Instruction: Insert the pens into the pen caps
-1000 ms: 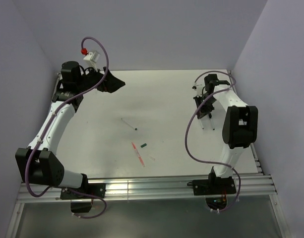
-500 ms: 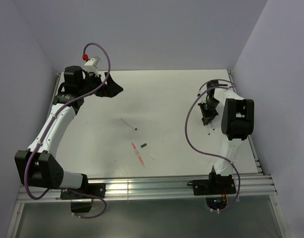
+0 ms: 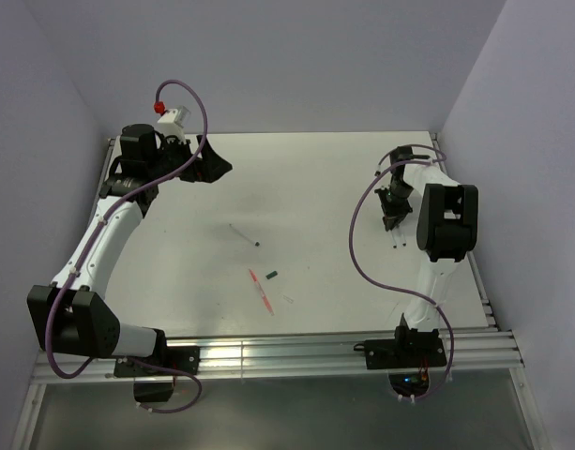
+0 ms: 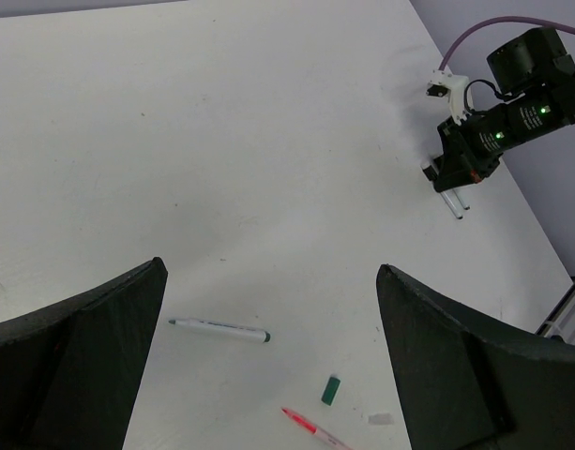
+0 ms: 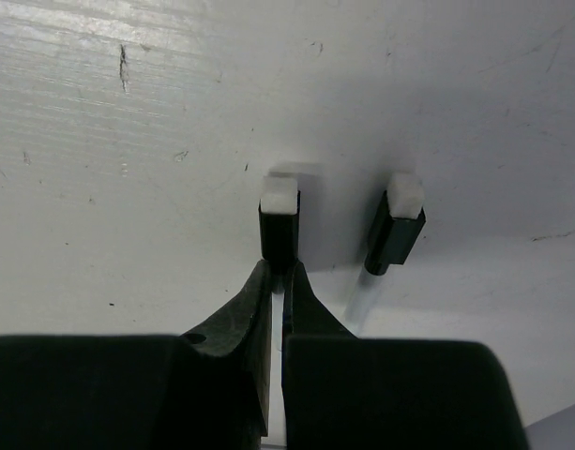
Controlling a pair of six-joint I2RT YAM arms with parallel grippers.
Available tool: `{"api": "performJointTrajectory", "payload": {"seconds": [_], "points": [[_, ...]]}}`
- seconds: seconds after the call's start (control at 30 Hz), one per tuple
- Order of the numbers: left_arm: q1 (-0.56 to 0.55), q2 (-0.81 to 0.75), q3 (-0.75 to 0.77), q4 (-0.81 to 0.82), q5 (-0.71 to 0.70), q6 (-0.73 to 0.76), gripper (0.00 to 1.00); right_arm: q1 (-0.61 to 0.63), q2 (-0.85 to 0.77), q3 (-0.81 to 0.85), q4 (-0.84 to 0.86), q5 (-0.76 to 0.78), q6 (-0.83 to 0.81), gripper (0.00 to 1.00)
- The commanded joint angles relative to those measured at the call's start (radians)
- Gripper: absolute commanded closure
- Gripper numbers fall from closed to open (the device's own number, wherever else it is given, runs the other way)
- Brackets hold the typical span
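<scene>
A whitish pen with a dark green tip [image 3: 244,234] lies mid-table, also in the left wrist view [image 4: 219,328]. A red-pink pen [image 3: 262,291] [image 4: 310,427], a dark green cap [image 3: 272,275] [image 4: 331,390] and a pale clear cap [image 3: 289,300] [image 4: 381,419] lie nearer the front. My left gripper [image 3: 215,161] [image 4: 270,270] is open and empty, high at the far left. My right gripper [image 3: 392,217] [image 5: 276,269] is shut on a whitish pen with a black cap [image 5: 279,230]. A second whitish pen with a black cap [image 5: 397,230] lies just right of it.
Purple cables loop from both arms over the white table [image 3: 306,187]. Grey walls close in the back and both sides. A metal rail [image 3: 296,352] runs along the near edge. The right arm's forearm [image 3: 446,225] stands over the table's right side.
My right gripper, holding its pen, has shifted slightly to the right and the forearm has swung upright. My left gripper has drawn back a little to the left. The loose pens and caps have not moved.
</scene>
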Motion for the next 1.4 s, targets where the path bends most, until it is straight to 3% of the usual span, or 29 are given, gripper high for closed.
{"api": "performJointTrajectory", "payload": {"seconds": [0.0, 0.37, 0.6, 0.63, 0.67, 0.83, 1.03, 1.13, 1.17, 1.27, 1.33, 1.37], "points": [[-0.004, 0.008, 0.044, 0.034, -0.01, -0.004, 0.0, -0.005, 0.022, 0.045, 0.05, 0.043, 0.014, 1.0], [-0.006, 0.011, 0.039, 0.053, -0.043, -0.029, 0.0, -0.019, 0.014, 0.04, 0.051, 0.075, 0.068, 0.99], [-0.007, 0.005, 0.042, 0.048, -0.042, -0.025, 0.0, -0.02, -0.001, 0.054, 0.05, 0.109, 0.082, 0.83], [-0.007, 0.003, 0.042, 0.047, -0.04, -0.022, 0.01, -0.02, -0.004, 0.053, 0.05, 0.106, 0.082, 0.73], [-0.007, 0.0, 0.044, 0.044, -0.042, -0.019, 0.01, -0.022, -0.01, 0.053, 0.048, 0.1, 0.083, 0.71], [-0.007, -0.008, 0.042, 0.039, -0.043, -0.009, 0.0, -0.019, -0.058, 0.069, 0.033, 0.04, 0.094, 0.62], [-0.006, -0.033, 0.03, 0.048, -0.008, 0.062, 0.01, -0.011, -0.147, 0.121, -0.028, -0.103, 0.102, 0.61], [-0.006, -0.04, 0.044, 0.003, 0.075, 0.189, 0.01, 0.001, -0.205, 0.154, -0.038, -0.186, 0.097, 0.6], [-0.006, -0.032, 0.05, -0.068, 0.148, 0.311, 0.0, 0.004, -0.239, 0.163, -0.039, -0.213, 0.092, 0.59], [-0.007, -0.009, 0.079, -0.27, 0.272, 0.609, 0.0, 0.015, -0.292, 0.192, -0.042, -0.296, 0.082, 0.39], [-0.021, 0.018, 0.113, -0.372, 0.258, 0.761, 0.01, 0.027, -0.311, 0.206, -0.047, -0.327, 0.068, 0.33], [-0.035, 0.05, 0.12, -0.437, 0.192, 0.783, 0.03, 0.032, -0.331, 0.206, -0.047, -0.333, 0.063, 0.25]]}}
